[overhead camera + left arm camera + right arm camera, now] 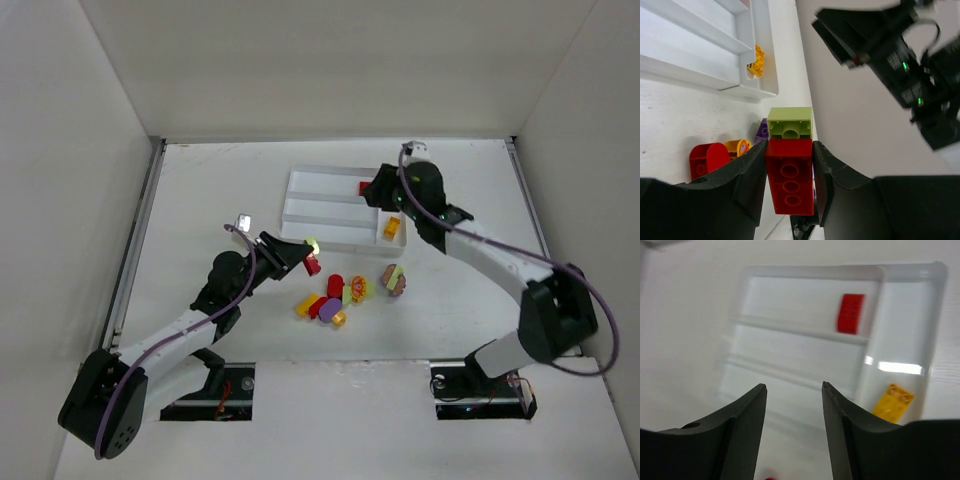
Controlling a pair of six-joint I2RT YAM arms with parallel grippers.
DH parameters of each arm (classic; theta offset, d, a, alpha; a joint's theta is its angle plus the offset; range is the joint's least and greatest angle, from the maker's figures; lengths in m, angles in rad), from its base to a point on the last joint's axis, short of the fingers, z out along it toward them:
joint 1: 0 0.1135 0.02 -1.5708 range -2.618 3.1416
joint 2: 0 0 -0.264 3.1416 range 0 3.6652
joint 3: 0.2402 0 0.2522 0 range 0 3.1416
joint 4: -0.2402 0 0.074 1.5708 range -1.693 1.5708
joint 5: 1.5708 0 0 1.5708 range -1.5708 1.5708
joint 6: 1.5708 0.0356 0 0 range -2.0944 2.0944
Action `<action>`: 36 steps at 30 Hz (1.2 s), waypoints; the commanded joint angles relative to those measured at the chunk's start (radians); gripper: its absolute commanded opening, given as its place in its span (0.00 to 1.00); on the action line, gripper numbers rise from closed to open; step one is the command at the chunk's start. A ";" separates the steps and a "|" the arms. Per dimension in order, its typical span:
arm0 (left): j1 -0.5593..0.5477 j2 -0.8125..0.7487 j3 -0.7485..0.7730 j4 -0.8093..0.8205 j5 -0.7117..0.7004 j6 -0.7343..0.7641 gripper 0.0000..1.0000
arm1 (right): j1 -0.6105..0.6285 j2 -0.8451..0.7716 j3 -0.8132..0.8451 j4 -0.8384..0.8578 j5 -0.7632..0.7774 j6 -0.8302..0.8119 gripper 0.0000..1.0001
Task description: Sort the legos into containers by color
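The left gripper (789, 147) clamps the held red brick (789, 185), with a lime brick (789, 122) stuck on its end. Released together, one would likely land in the wrong slot. The right gripper (793, 386) has its fingers apart and holds nothing. The white tray (322, 186) holds two: a sorted red brick (850, 313) at 1 o'clock and an orange-yellow brick (892, 402) at 4 o'clock. Roughly eight loose bricks (335, 300) lie at its 6 o'clock.

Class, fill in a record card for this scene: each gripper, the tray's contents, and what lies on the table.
left gripper: shut on red brick, lime brick touching its far end
right gripper: open, empty, over the tray
tray: red piece in a long slot; orange-yellow brick in the end slot
table: loose bricks of mixed colours, unsorted
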 commanded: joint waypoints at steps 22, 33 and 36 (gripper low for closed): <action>-0.032 -0.100 0.019 0.193 0.230 -0.124 0.15 | 0.198 -0.207 -0.587 1.147 -0.539 0.642 0.81; -0.070 -0.078 0.033 0.215 0.221 -0.119 0.16 | 0.229 -0.181 -0.600 1.181 -0.560 0.676 0.71; -0.072 -0.077 0.035 0.224 0.218 -0.123 0.16 | 0.232 -0.170 -0.599 1.195 -0.567 0.688 0.66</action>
